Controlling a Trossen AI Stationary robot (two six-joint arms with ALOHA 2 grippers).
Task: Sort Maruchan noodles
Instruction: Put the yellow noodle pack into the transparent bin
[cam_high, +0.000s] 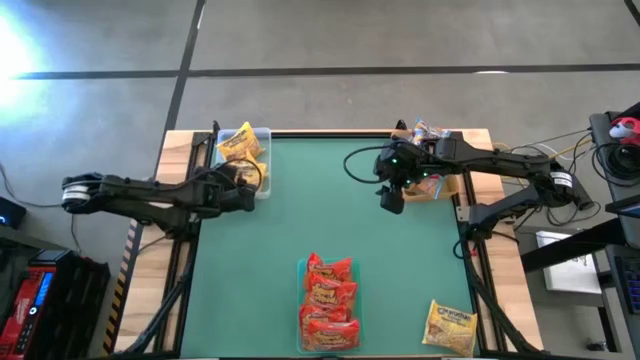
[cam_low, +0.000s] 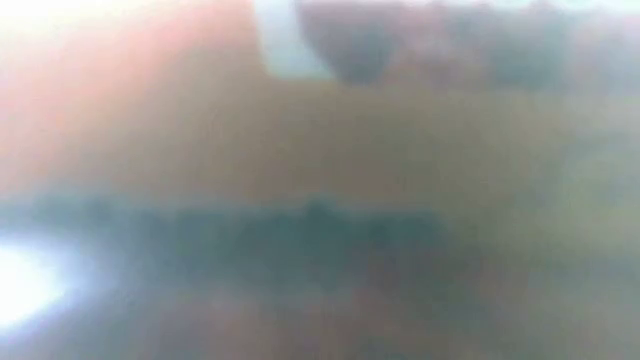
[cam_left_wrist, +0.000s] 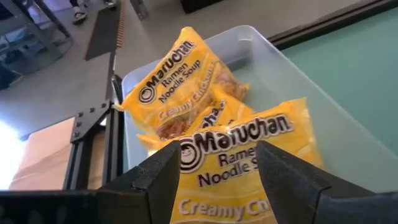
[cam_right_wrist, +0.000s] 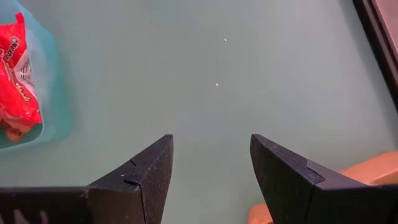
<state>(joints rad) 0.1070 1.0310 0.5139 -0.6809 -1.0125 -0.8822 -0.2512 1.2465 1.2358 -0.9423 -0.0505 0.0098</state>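
Mostly sorted: yellow packets (cam_left_wrist: 186, 81) in clear tray (cam_high: 262, 160) under wide, empty left tool (cam_left_wrist: 217, 180); red packets (cam_high: 328, 300) binned; stray packet (cam_high: 450, 326) left on table (cam_high: 300, 200); right tool (cam_right_wrist: 211, 168) wide, empty.

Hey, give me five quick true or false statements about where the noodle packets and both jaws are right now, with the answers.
1. The left gripper hangs over yellow packets in a clear bin. True.
2. Its jaws are clamped shut. False: they stand open and empty.
3. The red packets fill a bin at the mat's near edge. True.
4. The right gripper holds a red packet. False: its jaws are open and empty over the green mat.
5. A lone yellow packet lies on the mat. True.
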